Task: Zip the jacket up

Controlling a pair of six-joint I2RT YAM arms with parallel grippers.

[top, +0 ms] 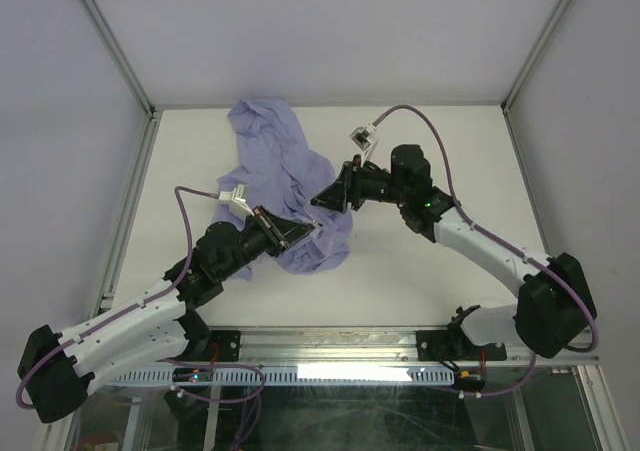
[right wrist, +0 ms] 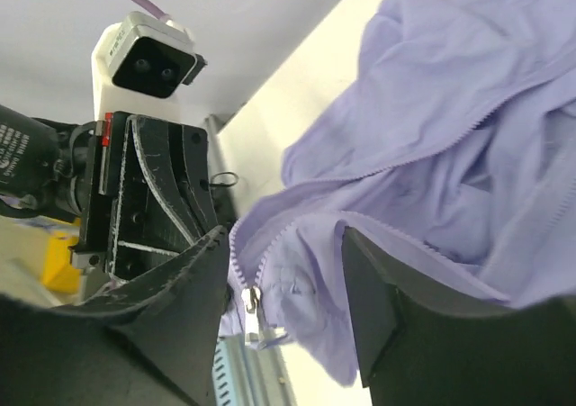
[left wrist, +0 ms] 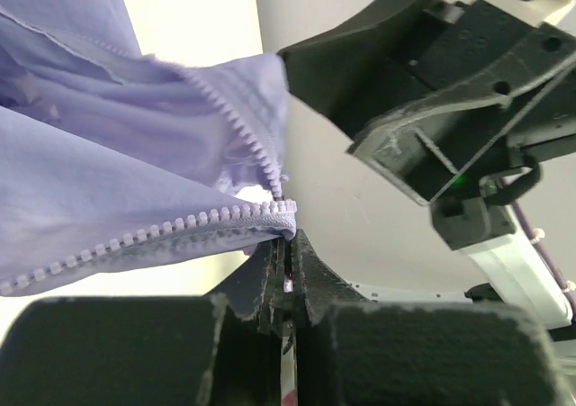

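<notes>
Thin, wrinkled matt cloth jacket [top: 285, 161], plastic zipper teeth [left wrist: 162, 229].

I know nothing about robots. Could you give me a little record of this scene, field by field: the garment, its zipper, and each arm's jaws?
garment: lavender jacket, crumpled on the white table
zipper: open, tooth rows spreading from the slider
left gripper: jaws shut on the jacket's zipper end
right gripper: jaws open, slider between them

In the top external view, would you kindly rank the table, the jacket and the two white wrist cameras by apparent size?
Largest to smallest:
1. table
2. jacket
3. left wrist camera and right wrist camera: these look alike, so I would not rank them.
</notes>
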